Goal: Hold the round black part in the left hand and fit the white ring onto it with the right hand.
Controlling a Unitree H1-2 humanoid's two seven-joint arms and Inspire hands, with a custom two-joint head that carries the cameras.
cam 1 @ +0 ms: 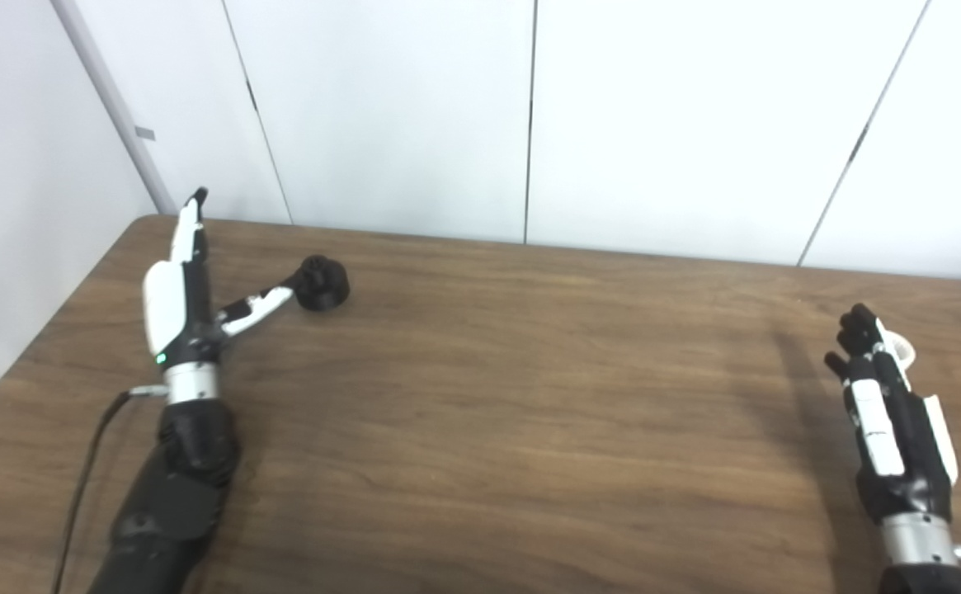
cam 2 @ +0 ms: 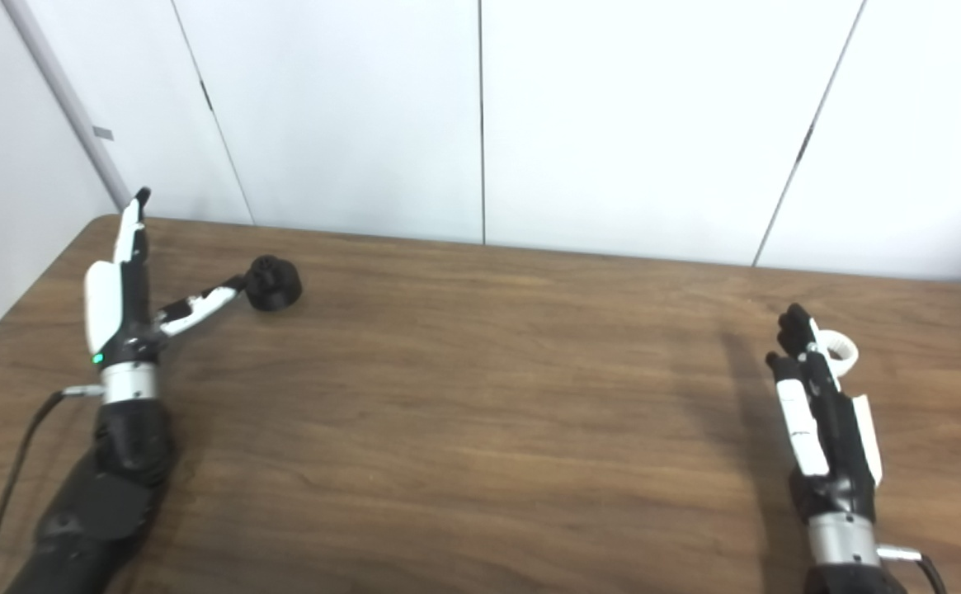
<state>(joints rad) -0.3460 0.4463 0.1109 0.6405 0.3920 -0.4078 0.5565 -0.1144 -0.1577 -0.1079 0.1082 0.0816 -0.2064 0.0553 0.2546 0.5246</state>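
Note:
The round black part (cam 1: 323,283) sits on the wooden table (cam 1: 496,396) at the back left. My left hand (cam 1: 179,305) is open beside it, fingers pointing up and away, and the thumb reaches right so that its tip touches the part's left side. The white ring (cam 2: 840,348) lies on the table at the far right. My right hand (cam 1: 884,412) stands edge-on just left of the ring. Its fingers are slightly curled and the ring lies outside them, not between thumb and fingers. The hand hides part of the ring.
White wall panels (cam 1: 529,115) rise right behind the table's back edge. A cable (cam 1: 88,462) trails from the left wrist along the table's left side. Bare wood spreads between the two hands.

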